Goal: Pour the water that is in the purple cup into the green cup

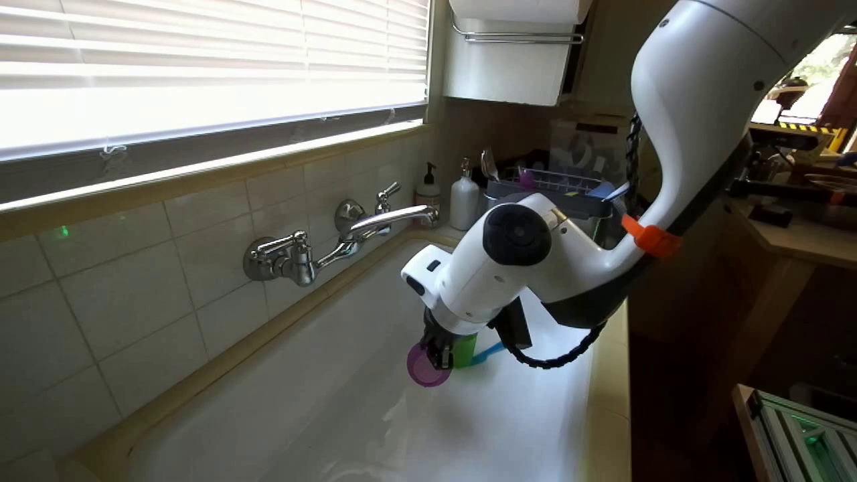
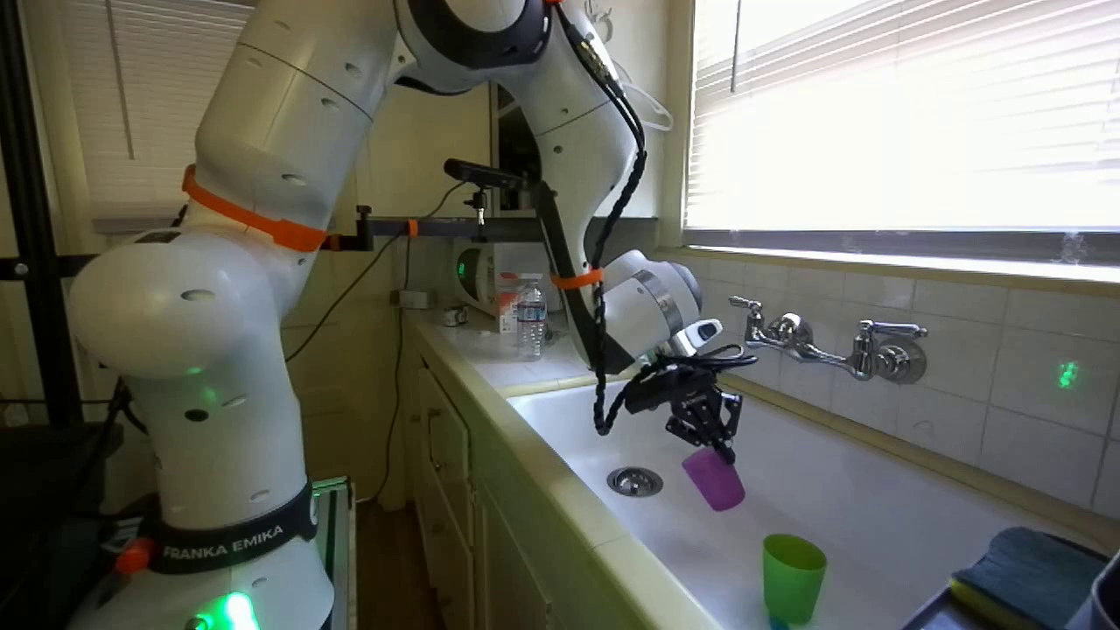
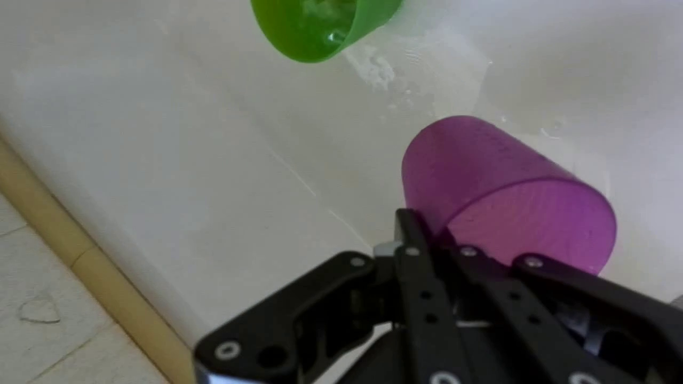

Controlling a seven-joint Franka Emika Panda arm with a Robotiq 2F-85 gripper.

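My gripper (image 3: 429,229) is shut on the wall of the purple cup (image 3: 480,160) at its rim, one finger outside and one inside. In an exterior view the purple cup (image 2: 715,481) hangs tilted from the fingertips above the sink floor. Its mouth points away from the green cup (image 3: 304,32) in the wrist view; its inner bottom is hidden, so any water there cannot be seen. Glints show inside the green cup, which stands in the sink with its mouth up (image 2: 794,577). A blue stick-like piece (image 1: 489,352) lies beside it. The gripper partly covers the green cup (image 1: 463,351) in an exterior view.
The white sink (image 2: 875,490) surrounds both cups, with a drain (image 2: 635,481) in its floor. A wall faucet (image 1: 395,215) reaches over it. Soap bottles (image 1: 464,201) and a dish rack (image 1: 556,191) stand at one end. A sponge (image 2: 1024,573) lies near the sink's edge.
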